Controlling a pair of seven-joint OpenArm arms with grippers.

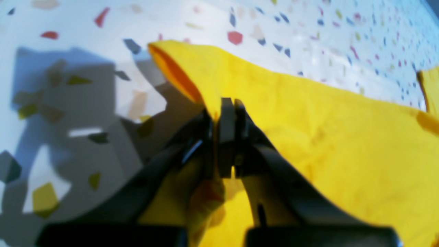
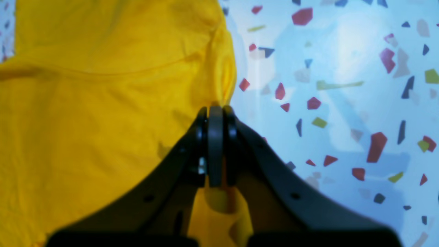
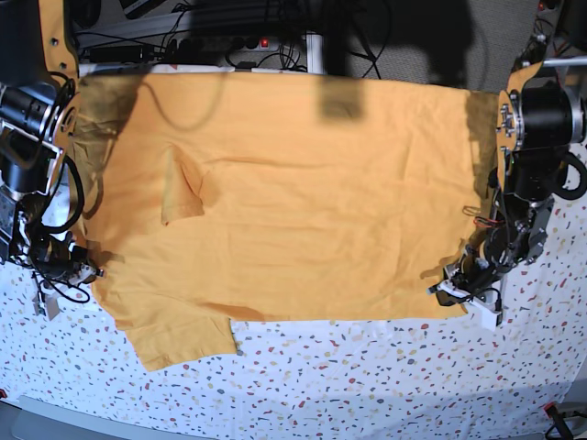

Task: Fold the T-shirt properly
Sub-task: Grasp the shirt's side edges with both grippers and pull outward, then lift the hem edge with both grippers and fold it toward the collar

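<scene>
The mustard T-shirt (image 3: 303, 192) lies spread wide across the speckled table, plain side up, with no script showing. One sleeve (image 3: 179, 335) sticks out at the front left, and a small crease (image 3: 183, 194) sits in the left half. My left gripper (image 1: 224, 111) is shut on the shirt's edge (image 1: 308, 120); in the base view it (image 3: 456, 286) is at the shirt's right front corner. My right gripper (image 2: 216, 111) is shut on the shirt's edge (image 2: 103, 103); in the base view it (image 3: 87, 272) is at the left front corner.
The white terrazzo table (image 3: 385, 376) shows bare in front of the shirt. Cables and a power strip (image 3: 248, 41) lie behind the table's back edge. The two arm bases (image 3: 27, 119) (image 3: 541, 119) stand at the left and right sides.
</scene>
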